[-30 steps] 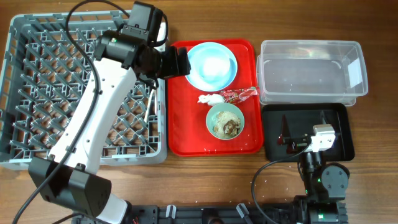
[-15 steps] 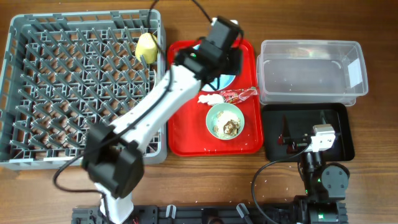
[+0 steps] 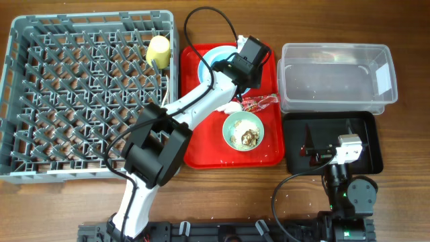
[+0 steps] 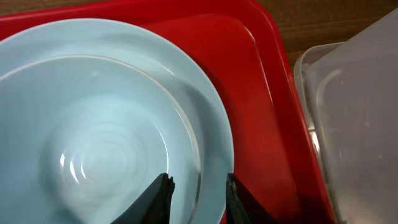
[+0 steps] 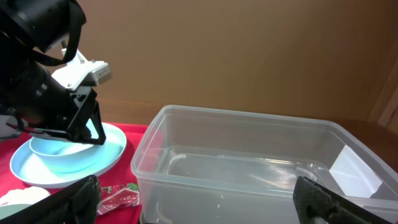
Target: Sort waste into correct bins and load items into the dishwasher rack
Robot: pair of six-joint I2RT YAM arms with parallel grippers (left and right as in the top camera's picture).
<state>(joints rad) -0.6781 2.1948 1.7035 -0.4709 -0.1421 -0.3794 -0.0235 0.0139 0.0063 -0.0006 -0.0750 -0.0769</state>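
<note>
Overhead: the left gripper hangs over the light blue round plate on the red tray; left wrist: its narrowly parted fingers straddle the rim of the pale blue bowl, which sits on the plate; right wrist: the right gripper is spread wide, holding nothing, before the clear plastic tub.

Rack left, flat tray middle, tub and shallow bin right.
The cup sits in the rack's far right corner. On the flat tray, a bowl sits in the plate at the far end. A second bowl holding scraps sits nearer, with tissue and wrapper between them. The tub stands behind the shallow bin.
</note>
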